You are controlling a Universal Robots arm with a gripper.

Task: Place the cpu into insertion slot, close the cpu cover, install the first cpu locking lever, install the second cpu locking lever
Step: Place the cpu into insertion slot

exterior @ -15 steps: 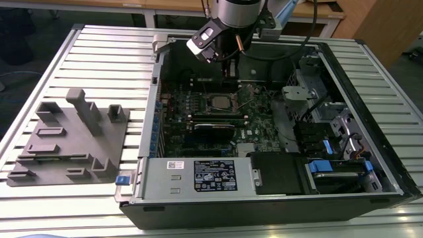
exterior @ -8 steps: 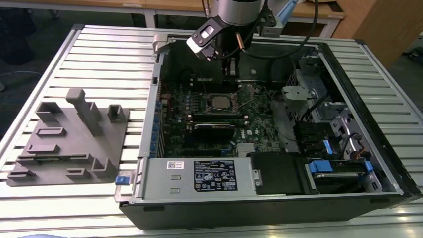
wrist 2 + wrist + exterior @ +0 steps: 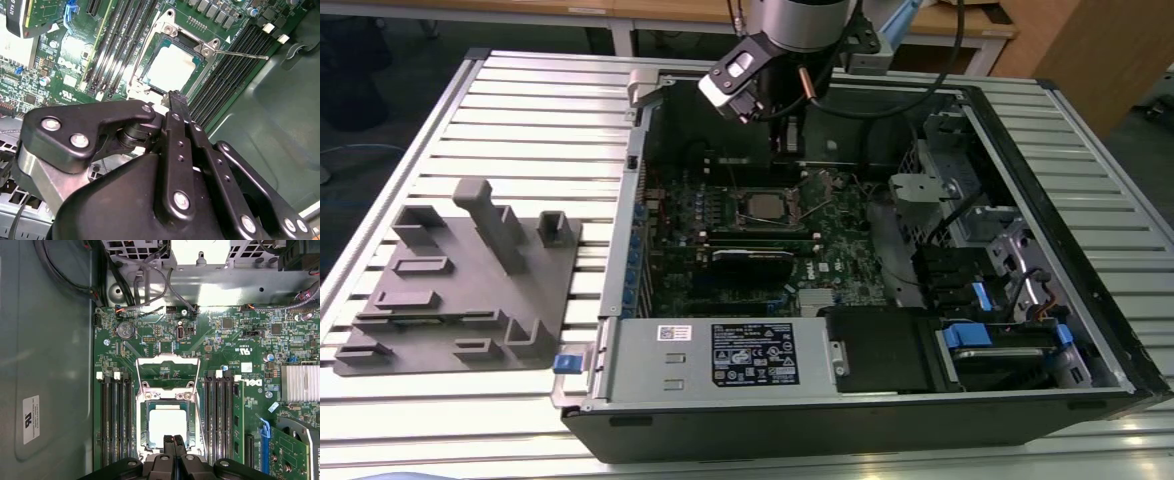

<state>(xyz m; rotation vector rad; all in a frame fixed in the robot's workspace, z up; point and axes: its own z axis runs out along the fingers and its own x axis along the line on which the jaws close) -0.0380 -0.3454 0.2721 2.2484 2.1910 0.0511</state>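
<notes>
**Operator:** Where is the cpu (image 3: 167,425) sitting?

**Technician:** It is lying flat in the insertion slot (image 3: 143,425), inside the computer case (image 3: 854,430). The pincer (image 3: 173,441), tips together and empty, is hovering just over it.

**Operator:** And the cpu cover (image 3: 167,359)?

**Technician:** It is apparently standing raised. I am advising even pressure on its free edge, avoiding the chip face.

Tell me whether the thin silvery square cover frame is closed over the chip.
No: in the first wrist view the silvery cover frame is swung back, leaving the silver-grey square chip bare.
</notes>
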